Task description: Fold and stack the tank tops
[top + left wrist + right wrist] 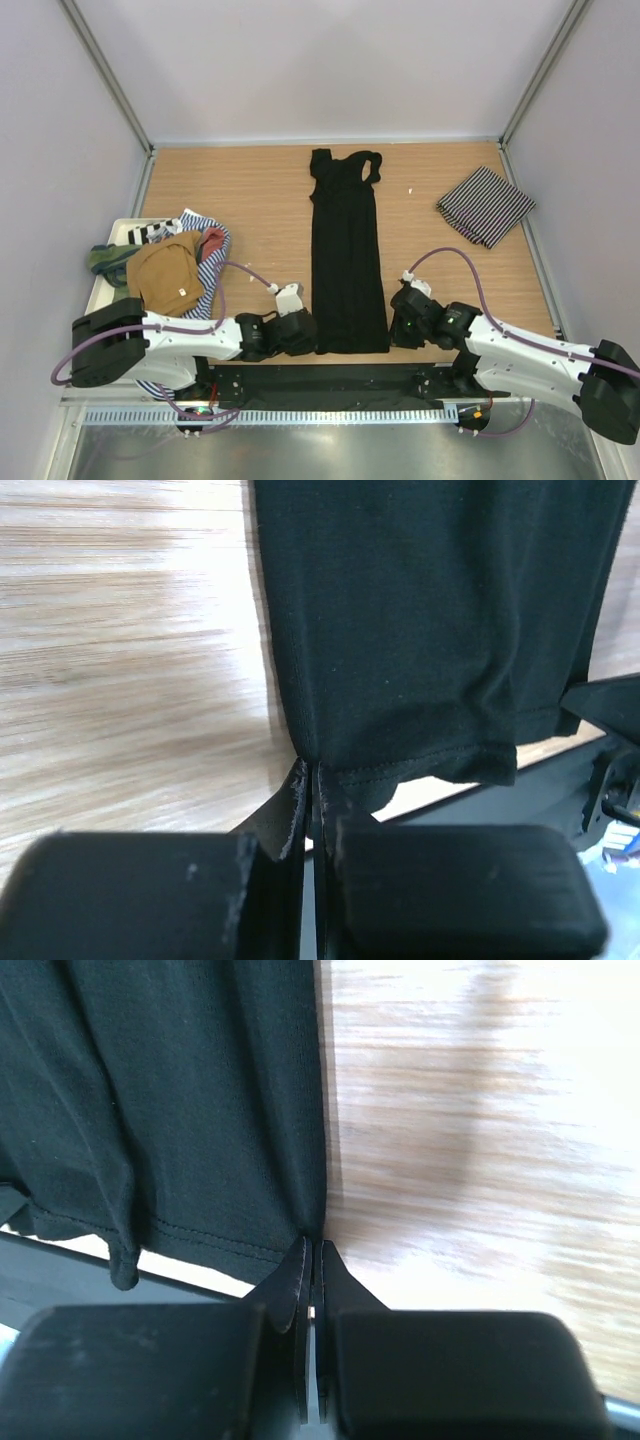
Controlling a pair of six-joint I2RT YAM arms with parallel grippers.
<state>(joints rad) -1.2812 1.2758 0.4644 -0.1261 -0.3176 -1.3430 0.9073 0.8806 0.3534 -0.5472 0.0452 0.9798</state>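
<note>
Cloth is heaped at the far left, where a white tray (97, 292) at the tabletop's (250, 190) edge carries a green tank top (110, 258), a tan tank top (168, 270) lying uppermost, and a blue-and-white striped tank top (214, 265) spilling out under it, with a scrap of reddish fabric showing at the far side of the pile. Just right of the heap, the left hand (300, 330) sits low at the near-left corner of the black tank top (347, 260). Its wrist view shows the fingers pressed together with the hem corner of that top pinched at their tips (308, 770). The black tank top lies flat in the middle of the tabletop as a long narrow strip, straps toward the far edge and stitched hem toward the arms' bases. At the hem's near-right corner the right hand (400, 325) mirrors the other. Its fingers are closed tight on the fabric's edge, as its own camera shows (312, 1245). Well apart, toward the far right, the finely black-and-white striped tank top (485, 205) rests folded into a small rectangle, turned at an angle to the tabletop's edges.
</note>
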